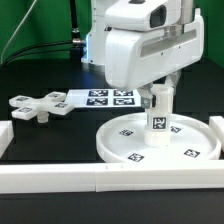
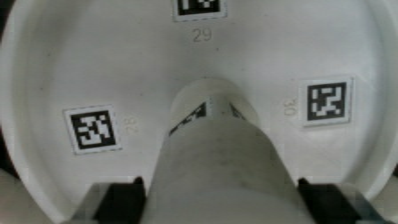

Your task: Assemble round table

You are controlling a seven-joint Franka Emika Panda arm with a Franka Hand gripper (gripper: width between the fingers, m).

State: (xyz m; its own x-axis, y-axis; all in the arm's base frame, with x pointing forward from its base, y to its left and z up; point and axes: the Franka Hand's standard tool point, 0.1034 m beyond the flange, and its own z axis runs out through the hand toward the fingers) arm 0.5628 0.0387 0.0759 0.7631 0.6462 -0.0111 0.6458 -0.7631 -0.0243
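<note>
Nearest the exterior camera, we see a long white rail point(image 1: 100, 182) running across the front of the black bench point(image 1: 55, 140), with the end of another rail point(image 1: 5, 136) at the exterior view's left edge. Just behind the front rail lies the large round disc point(image 1: 190, 138), flat on the bench with its rim up and several small square tags on its floor.

Over the middle of the disc stands the post point(image 1: 158, 122), upright, with one tag facing the camera. The hand point(image 1: 158, 100) comes straight down from above and has the upper part of the post between its fingers, closed in on it as far as the post lets them go.

From the wrist view we look down the length of the post point(image 2: 214, 150) to the disc point(image 2: 71, 60) beneath. The dark fingers point(image 2: 119, 200) of the hand point(image 2: 222, 200) sit against opposite sides of the post (only their tips show at the picture's edge). Whether the post's lower end rests on the disc or hangs just clear of it, we cannot tell.

Farther back, toward the exterior view's left, the cross-shaped piece point(image 1: 40, 105) stands on its short stem on the bench, well apart from the disc. Just beside it, toward the exterior view's right, the marker board point(image 1: 105, 98) lies flat, partly hidden behind the arm.
</note>
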